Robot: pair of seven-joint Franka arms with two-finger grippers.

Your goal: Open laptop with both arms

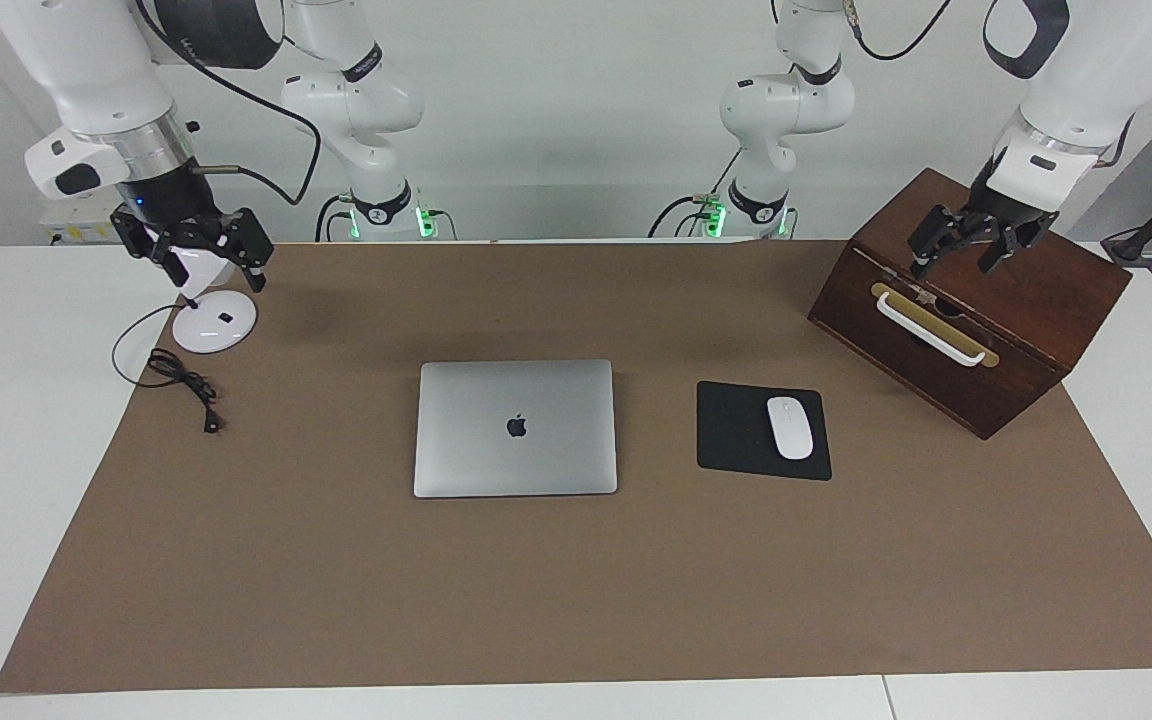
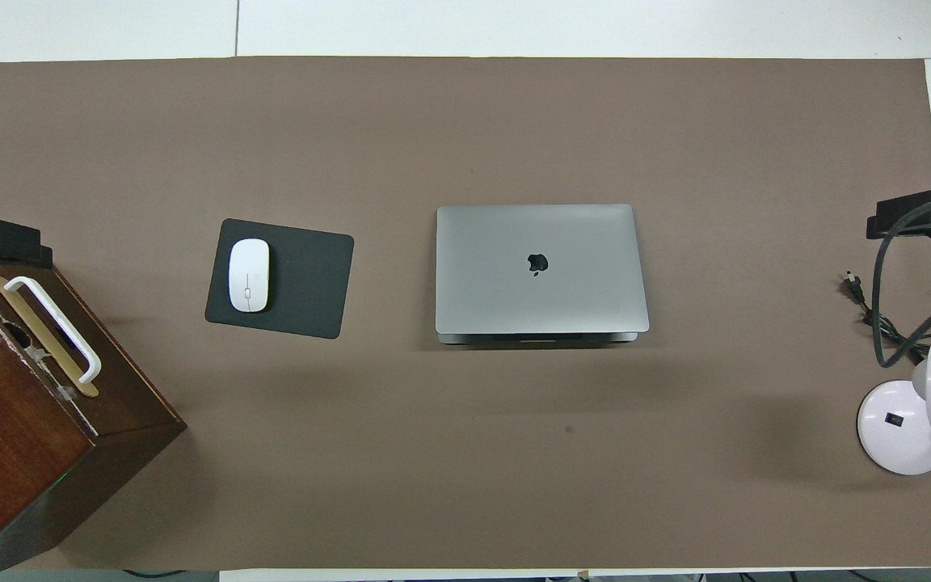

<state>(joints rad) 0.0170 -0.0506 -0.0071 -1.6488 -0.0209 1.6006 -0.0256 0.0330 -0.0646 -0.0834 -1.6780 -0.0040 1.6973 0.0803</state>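
Silver-grey, the laptop point(image 1: 516, 428) lies shut mid-desk beside the mouse pad point(image 1: 762, 430), untouched. My left pincer point(image 1: 971, 243) hangs open and empty over the wooden box point(image 1: 976, 310), my right pincer point(image 1: 204, 250) likewise over the lamp base point(image 1: 214, 322); everything remains.

One camera sits high across the table point(image 1: 26, 420), facing the arms' bases. The other hangs above the robots' end, looking steeply down and forward. Both take in the whole brown mat point(image 1: 576, 580), half a turn apart.

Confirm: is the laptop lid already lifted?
No, the laptop lies flat and shut on the mat, its logo facing up, with neither tool near it.
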